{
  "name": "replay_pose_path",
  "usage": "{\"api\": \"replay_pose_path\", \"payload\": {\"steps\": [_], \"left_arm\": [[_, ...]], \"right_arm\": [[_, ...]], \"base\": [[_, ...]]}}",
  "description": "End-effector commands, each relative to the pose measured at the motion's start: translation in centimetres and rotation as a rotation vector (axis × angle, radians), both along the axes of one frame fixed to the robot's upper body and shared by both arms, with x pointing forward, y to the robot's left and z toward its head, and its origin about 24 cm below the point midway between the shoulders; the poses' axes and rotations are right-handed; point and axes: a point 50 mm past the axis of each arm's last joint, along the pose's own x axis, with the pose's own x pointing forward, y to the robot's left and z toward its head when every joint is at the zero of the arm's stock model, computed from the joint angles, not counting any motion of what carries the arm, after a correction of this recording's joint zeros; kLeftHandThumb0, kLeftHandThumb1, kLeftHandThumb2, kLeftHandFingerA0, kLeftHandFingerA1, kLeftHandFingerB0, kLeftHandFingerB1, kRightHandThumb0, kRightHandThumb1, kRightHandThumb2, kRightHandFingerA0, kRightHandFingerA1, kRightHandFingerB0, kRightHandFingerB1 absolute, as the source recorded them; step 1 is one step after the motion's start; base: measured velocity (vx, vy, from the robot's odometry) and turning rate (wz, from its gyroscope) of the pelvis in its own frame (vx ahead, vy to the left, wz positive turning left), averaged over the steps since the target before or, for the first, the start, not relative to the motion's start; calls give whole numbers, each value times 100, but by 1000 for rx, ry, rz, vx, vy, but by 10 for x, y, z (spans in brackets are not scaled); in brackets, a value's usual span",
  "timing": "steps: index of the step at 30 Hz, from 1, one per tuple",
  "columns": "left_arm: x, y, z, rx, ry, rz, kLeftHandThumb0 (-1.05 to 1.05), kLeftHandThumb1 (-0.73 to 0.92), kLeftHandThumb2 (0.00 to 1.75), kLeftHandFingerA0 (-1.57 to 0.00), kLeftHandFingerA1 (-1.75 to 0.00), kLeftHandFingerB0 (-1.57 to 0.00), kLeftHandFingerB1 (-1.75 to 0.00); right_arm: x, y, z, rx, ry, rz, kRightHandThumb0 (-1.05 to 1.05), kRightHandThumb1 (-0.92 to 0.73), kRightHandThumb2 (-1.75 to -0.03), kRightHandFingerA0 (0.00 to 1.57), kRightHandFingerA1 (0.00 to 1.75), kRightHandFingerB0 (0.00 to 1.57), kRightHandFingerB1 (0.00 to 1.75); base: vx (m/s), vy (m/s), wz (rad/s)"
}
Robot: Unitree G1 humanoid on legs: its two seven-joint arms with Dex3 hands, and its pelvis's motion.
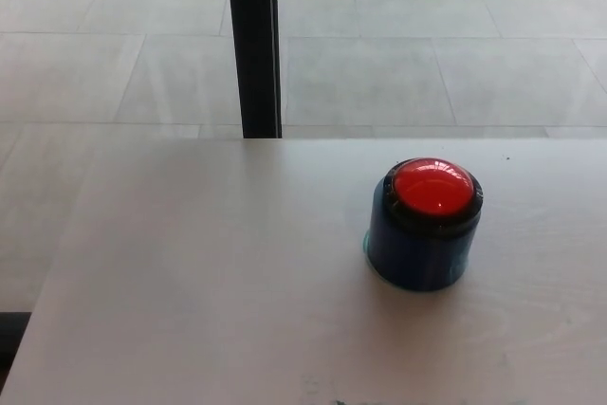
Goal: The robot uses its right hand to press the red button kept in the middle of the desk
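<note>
A round red button (433,187) sits on top of a dark blue cylindrical base (417,251), ringed in black. It stands upright on the pale wooden desk (209,282), right of the middle of the picture. Nothing touches it. Neither of my hands nor any part of my arms shows in the head view.
The desk's far edge runs across the picture at about mid-height, and its left edge slants down to the lower left. A black vertical post (254,43) stands behind the far edge. Grey tiled floor (427,64) lies beyond.
</note>
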Motion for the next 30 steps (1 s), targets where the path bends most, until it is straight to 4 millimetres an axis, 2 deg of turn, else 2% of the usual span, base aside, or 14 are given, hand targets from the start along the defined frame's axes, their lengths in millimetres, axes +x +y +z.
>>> {"api": "replay_pose_path", "payload": {"steps": [1,3,5,9,10,11,12,14,15,16,20,21,22,30], "left_arm": [[-5,14,11,44,4,47,-43,92,97,-52,-113,-46,-100],[-5,15,11,38,8,55,-45,78,126,-60,-92,-46,-81],[-5,15,11,37,8,56,-43,89,102,-49,-120,-42,-102],[-6,15,11,33,6,61,-47,88,101,-46,-118,-28,-93],[-6,15,11,24,-4,73,-48,75,126,-59,-93,-46,-84],[-6,15,11,24,-6,61,-47,91,99,-51,-113,-40,-97],[-5,15,11,22,0,53,-47,92,99,-51,-112,-38,-94],[-5,14,11,28,9,45,-47,91,99,-52,-111,-39,-93],[-5,14,10,24,5,51,-47,92,98,-53,-113,-43,-97],[-5,14,10,19,-1,58,-47,92,98,-52,-110,-38,-93],[-6,13,9,7,-12,70,-48,92,98,-49,-108,-44,-97],[-6,14,9,8,-10,62,-54,78,126,-55,-91,-44,-82],[-5,13,10,3,-16,61,-48,91,103,-44,-118,-37,-100],[-6,12,8,12,-9,58,-49,92,103,-46,-118,-43,-102]], "right_arm": [[30,-17,95,-114,-237,-126,-51,-45,-116,157,146,146,135],[50,-9,132,-200,-300,-59,-60,-43,-120,157,143,149,136],[65,0,159,-253,-318,-15,-62,-42,-120,154,143,145,132],[86,17,196,-315,-375,99,-51,-18,-147,142,143,139,123],[97,29,212,-326,-407,147,-43,-12,-147,132,152,130,124],[109,43,228,-332,-458,206,-28,-12,-154,123,158,120,126],[119,55,239,-326,-509,260,-24,-35,-123,138,142,122,122],[129,69,248,-324,-527,312,-27,-39,-119,137,147,114,126],[135,77,252,-330,-550,363,-12,-53,-121,101,175,87,153],[146,93,260,-350,-583,461,-11,-52,-128,96,175,80,153],[169,126,264,-362,-597,668,-8,-51,-134,90,175,76,152],[175,135,263,-390,-599,749,-10,-54,-130,89,175,71,160],[181,146,263,-388,-586,787,-11,-49,-133,90,175,76,154],[220,241,234,-414,-464,1121,-12,-46,-128,96,175,84,154]], "base": [[0,0,0],[0,0,0],[0,0,0],[0,0,0],[0,0,0],[0,0,0],[0,0,0],[0,0,0],[0,0,0],[0,0,0],[0,0,0],[0,0,0],[0,0,0],[0,0,0]]}}
